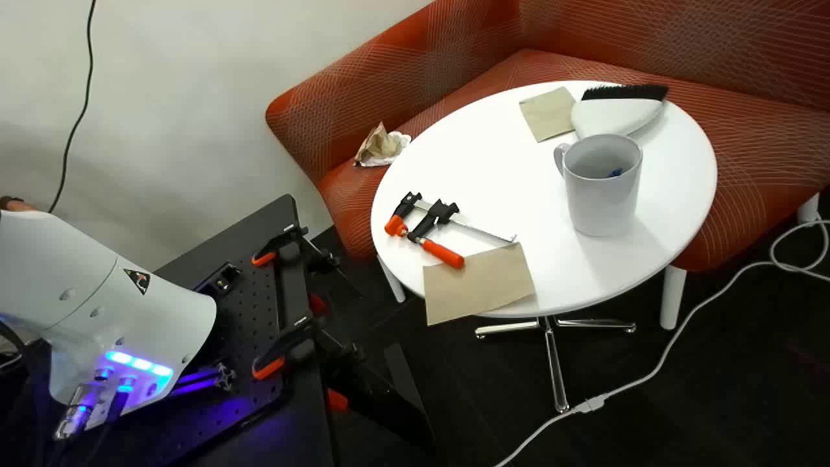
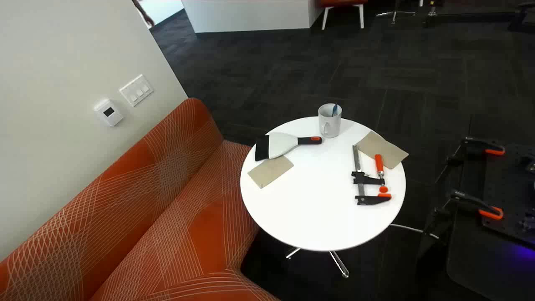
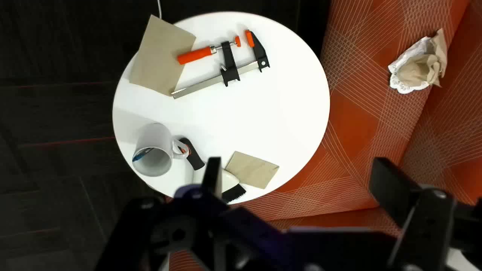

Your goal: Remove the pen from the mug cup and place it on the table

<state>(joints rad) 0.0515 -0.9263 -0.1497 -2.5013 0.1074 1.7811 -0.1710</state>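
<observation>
The white mug (image 1: 602, 204) stands upright on the round white table (image 1: 480, 175) and shows in both exterior views, with its second exterior sighting (image 2: 329, 126) near the table edge. A blue pen (image 2: 335, 109) leans inside the mug; only its tip (image 1: 615, 173) shows in an exterior view. In the wrist view the mug (image 3: 153, 137) is at the left, with the pen (image 3: 142, 154) against its inner wall. My gripper (image 3: 297, 163) is open and empty, with its fingers wide apart, below and to the right of the mug in the picture. It is outside both exterior views.
A bar clamp (image 1: 443, 253) lies partly on a beige pad (image 1: 480, 285). A white brush (image 1: 613, 115) lies close to the mug, beside another beige pad (image 1: 548, 113). A rust-red sofa (image 1: 389, 84) borders the table, with crumpled paper (image 1: 378, 148) on it.
</observation>
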